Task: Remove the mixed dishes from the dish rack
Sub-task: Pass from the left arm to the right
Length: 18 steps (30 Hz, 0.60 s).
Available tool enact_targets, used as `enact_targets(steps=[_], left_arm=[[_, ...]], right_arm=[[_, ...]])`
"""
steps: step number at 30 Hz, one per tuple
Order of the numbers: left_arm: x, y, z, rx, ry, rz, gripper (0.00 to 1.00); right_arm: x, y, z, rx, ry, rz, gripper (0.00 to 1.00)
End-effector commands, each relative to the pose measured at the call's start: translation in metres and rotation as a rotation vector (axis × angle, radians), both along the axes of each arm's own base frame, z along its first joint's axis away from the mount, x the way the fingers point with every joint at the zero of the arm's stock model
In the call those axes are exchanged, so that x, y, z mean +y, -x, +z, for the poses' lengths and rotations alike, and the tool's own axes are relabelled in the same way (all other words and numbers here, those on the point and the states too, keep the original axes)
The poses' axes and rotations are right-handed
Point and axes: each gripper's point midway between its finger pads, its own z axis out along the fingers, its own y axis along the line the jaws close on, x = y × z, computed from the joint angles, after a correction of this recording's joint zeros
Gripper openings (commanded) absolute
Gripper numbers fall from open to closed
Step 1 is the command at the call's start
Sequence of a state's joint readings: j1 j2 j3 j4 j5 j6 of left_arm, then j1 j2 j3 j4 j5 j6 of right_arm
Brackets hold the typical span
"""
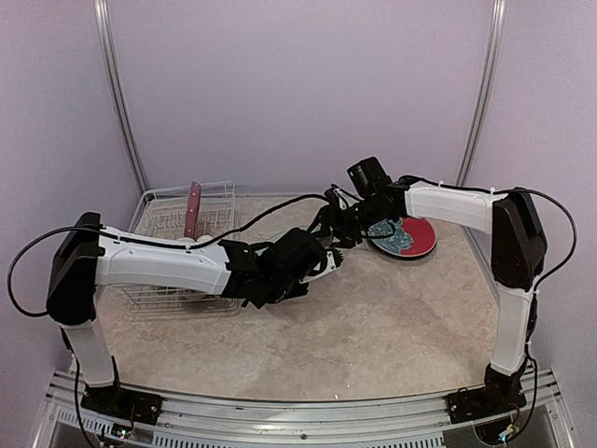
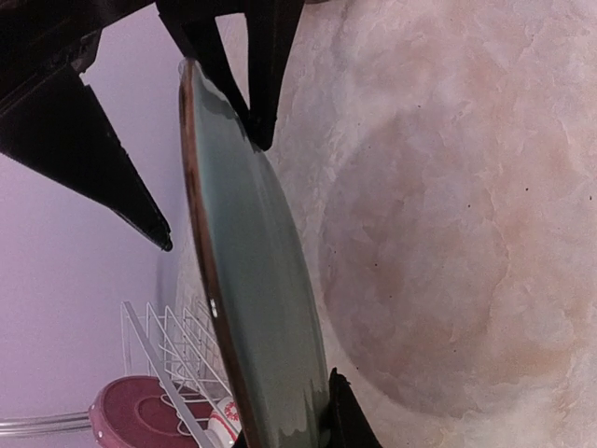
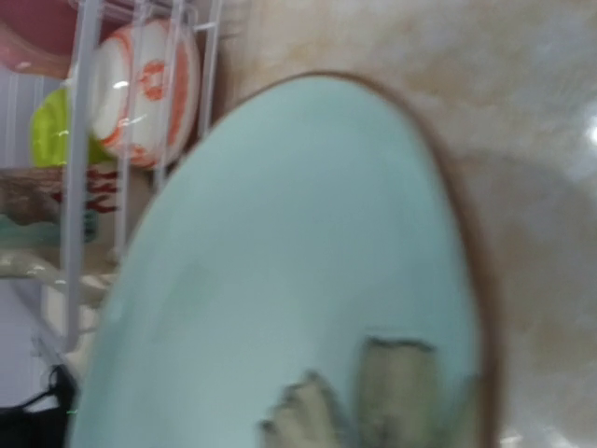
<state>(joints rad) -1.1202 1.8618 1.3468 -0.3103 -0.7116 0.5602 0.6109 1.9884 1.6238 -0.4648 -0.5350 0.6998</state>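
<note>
top external shows both arms reaching to the middle of the table (image 1: 392,327). the left gripper (image 1: 324,263) and the right gripper (image 1: 343,233) are close together, just to the right of the dish rack (image 1: 166,222).

in the left wrist view we see the pale teal plate (image 2: 256,308) held on edge, off the tabletop, with its brown rim toward the lens. the left gripper is clamped on it, and the right gripper's open fingers stand around it at the top of the view. at the bottom of that view a dark tip (image 2: 340,420) touches the plate's lower edge. it is the left gripper's.

the right wrist view is blurred and nearly filled by the same plate's face, and the right gripper is open, though we cannot tell whether it is closing. past the plate in that view, a small white-and-red bowl (image 3: 149,89) and a lime-green bowl (image 3: 56,126) sit inside the rack's white wires.

from above, a pink plate (image 1: 192,210) stands upright in the rack's slots. a red plate with a teal flower (image 1: 409,235) lies flat on the table beside the right gripper, well apart from the rack.
</note>
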Motion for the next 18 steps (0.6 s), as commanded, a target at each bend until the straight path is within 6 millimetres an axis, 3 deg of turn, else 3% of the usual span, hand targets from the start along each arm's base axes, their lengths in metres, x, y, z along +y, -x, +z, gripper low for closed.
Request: enact_targets(steps=[1, 4, 8, 14, 18], left_arm=[[-0.012, -0.012, 0.029, -0.117, 0.056, 0.034, 0.0], [-0.011, -0.013, 0.026, -0.121, 0.043, 0.037, 0.0], [-0.012, -0.014, 0.024, -0.126, 0.039, 0.041, 0.06], [-0.012, -0.013, 0.026, -0.121, 0.051, 0.045, 0.24], [-0.011, -0.011, 0.025, -0.097, 0.063, 0.048, 0.43]], right_arm=[[0.019, 0.012, -0.008, 0.101, -0.09, 0.022, 0.52], [0.015, 0.007, -0.016, 0.096, -0.041, 0.003, 0.45], [0.015, 0.005, -0.009, 0.077, -0.053, -0.009, 0.29], [0.007, -0.001, 0.004, 0.048, -0.109, -0.055, 0.01], [-0.004, -0.007, 0.013, 0.027, -0.167, -0.101, 0.0]])
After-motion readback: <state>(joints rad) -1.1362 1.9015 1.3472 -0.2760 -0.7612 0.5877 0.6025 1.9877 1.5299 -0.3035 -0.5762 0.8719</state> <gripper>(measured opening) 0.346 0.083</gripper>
